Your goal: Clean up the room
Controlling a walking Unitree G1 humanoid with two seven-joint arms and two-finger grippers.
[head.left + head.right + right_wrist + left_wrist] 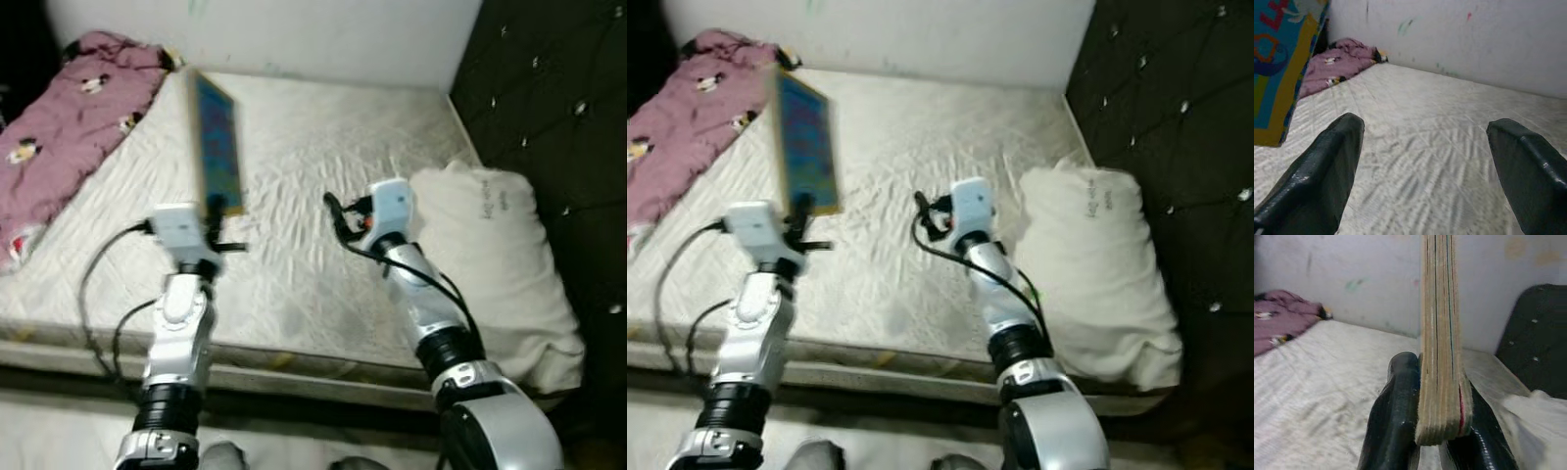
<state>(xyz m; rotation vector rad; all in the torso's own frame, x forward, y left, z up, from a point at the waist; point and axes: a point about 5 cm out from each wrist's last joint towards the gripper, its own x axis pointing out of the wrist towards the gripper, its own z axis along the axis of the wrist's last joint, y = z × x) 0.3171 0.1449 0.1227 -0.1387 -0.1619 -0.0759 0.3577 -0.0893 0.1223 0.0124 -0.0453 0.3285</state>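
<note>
Left tool (214,227) clamps book (216,147) upright, frame centre-left; right tool (338,217) spread, empty. Pink blanket (69,117) upper left remains on bed (294,157). Early.

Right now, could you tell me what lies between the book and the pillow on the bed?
The open right gripper hovers there above bare white mattress; nothing else lies between the book, held by the left gripper, and the pillow, per both eye views.
</note>
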